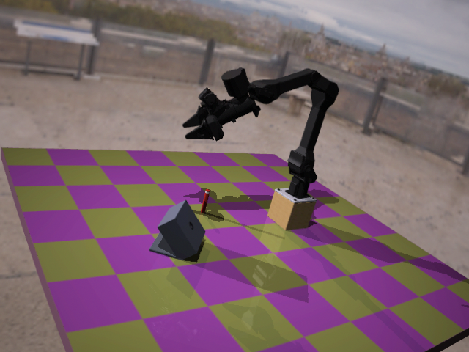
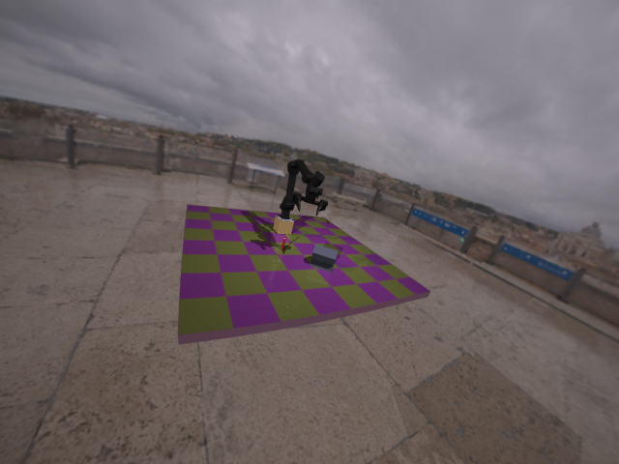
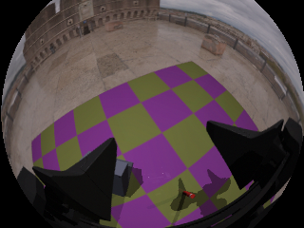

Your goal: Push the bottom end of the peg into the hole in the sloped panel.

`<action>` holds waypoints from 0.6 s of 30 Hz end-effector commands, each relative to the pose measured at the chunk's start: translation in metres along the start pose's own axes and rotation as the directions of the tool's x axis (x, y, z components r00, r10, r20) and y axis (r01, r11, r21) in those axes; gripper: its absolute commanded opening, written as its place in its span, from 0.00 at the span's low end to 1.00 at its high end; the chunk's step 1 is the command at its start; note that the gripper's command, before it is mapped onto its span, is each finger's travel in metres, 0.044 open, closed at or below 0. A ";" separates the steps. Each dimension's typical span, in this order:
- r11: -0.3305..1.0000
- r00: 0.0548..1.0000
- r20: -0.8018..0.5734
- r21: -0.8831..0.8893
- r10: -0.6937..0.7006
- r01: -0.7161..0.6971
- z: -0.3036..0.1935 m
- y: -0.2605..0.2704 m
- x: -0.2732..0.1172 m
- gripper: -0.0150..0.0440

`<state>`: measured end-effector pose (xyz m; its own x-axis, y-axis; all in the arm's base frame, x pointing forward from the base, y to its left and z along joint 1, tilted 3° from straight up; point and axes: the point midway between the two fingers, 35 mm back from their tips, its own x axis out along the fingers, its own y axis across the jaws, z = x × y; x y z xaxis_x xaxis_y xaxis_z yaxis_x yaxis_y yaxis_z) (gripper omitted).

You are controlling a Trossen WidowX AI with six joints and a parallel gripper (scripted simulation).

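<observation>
The red peg (image 1: 205, 201) (image 2: 283, 244) (image 3: 189, 194) stands upright on the checkered table (image 1: 91, 306) (image 2: 204, 284) (image 3: 135, 130). It is thin and looks round; a pale band shows near its top. The grey sloped panel block (image 1: 177, 227) (image 2: 326, 252) (image 3: 122, 177) stands near the peg. One small dark hole (image 1: 191, 225) shows in its tilted face in the top view; its exact shape is too small to tell. My gripper (image 1: 184, 131) (image 2: 308, 212) (image 3: 162, 135) is open and empty, high above the table, its fingers pointing forward and somewhat down. In the wrist view, the left finger partly hides the block.
The arm's wooden base block (image 1: 289, 212) (image 2: 283, 225) stands on the table, on the far side of the peg from the panel's back in the top view. Shadows of the arm and gripper fall around the peg.
</observation>
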<state>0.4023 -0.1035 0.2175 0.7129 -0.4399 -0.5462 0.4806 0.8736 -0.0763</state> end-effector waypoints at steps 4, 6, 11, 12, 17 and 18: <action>0.996 0.968 -0.252 -0.089 -0.013 -0.009 -0.060 -0.021 0.025 1.00; 0.994 0.946 -0.325 -0.106 -0.016 -0.020 -0.077 -0.027 0.029 1.00; 0.990 0.866 -0.500 -0.127 -0.013 -0.058 -0.120 -0.043 0.034 1.00; 0.990 0.846 -0.533 -0.127 -0.011 -0.068 -0.128 -0.046 0.034 1.00; 0.987 0.728 -0.686 -0.108 0.010 -0.116 -0.168 -0.060 0.029 1.00; 0.987 0.701 -0.713 -0.100 0.016 -0.125 -0.175 -0.062 0.027 1.00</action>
<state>0.3204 -0.1341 0.0772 0.2282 -0.2083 -0.9511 0.3472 0.9300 -0.1204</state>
